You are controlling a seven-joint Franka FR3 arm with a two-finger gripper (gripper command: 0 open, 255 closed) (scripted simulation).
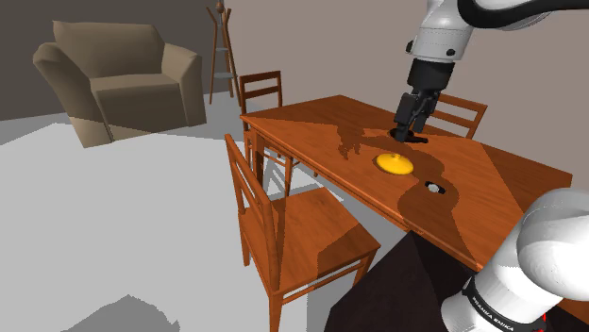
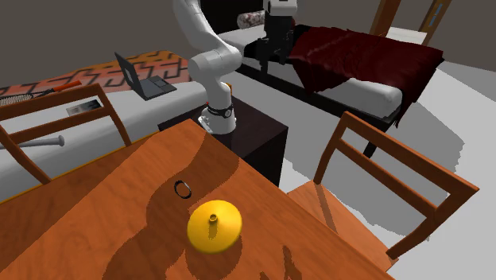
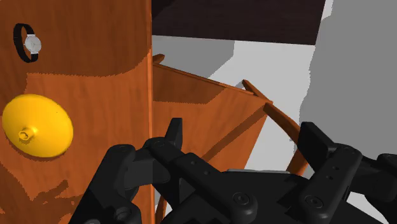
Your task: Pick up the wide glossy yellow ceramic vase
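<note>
The yellow vase (image 1: 395, 164) sat right of centre in the shoulder view, on the tabletop (image 1: 510, 179), below-left of the wide, empty pincer (image 1: 412, 130). It was probably slick and brittle, and its narrow neck looked the best hold.

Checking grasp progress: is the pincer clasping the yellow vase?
No, the open pincer hangs clear of the yellow vase on the table.

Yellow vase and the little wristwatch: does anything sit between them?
No. Only bare wooden tabletop separates the yellow vase and the wristwatch, clearest in the second exterior view.
</note>
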